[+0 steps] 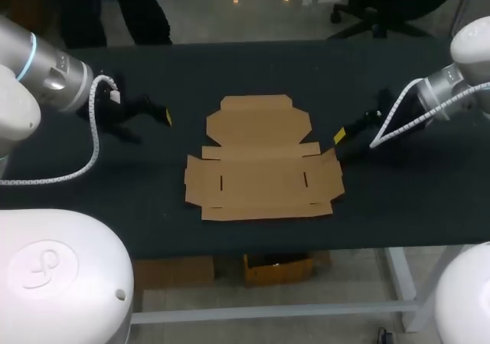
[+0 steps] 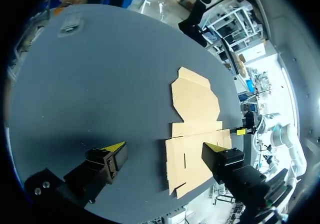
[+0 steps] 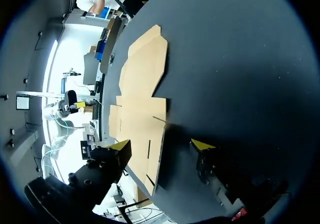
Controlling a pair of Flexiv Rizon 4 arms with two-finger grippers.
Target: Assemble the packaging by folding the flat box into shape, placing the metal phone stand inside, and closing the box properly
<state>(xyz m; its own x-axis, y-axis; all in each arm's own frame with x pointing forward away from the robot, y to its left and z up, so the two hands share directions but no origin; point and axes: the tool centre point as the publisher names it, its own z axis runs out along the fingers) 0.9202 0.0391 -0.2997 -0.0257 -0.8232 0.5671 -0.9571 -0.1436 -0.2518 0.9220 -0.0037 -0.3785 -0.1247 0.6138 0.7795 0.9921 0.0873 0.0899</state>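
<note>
One black desk (image 1: pixel 153 198) under everything. Lying flat at its middle, an unfolded cardboard box (image 1: pixel 262 160), flaps spread. Left arm (image 1: pixel 46 72) in from the side, left jaws spread wide, gripping nothing, well apart from the box. Right arm (image 1: pixel 452 83) opposite, right jaws likewise parted and empty, just beside the box's edge. Dark against the desk from above, only a yellow tip (image 1: pixel 339 135) plain to see.

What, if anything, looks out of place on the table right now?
The flat box lies unfolded and looks intact between the open left gripper and right gripper. One oddity: no metal phone stand shows in any view.
</note>
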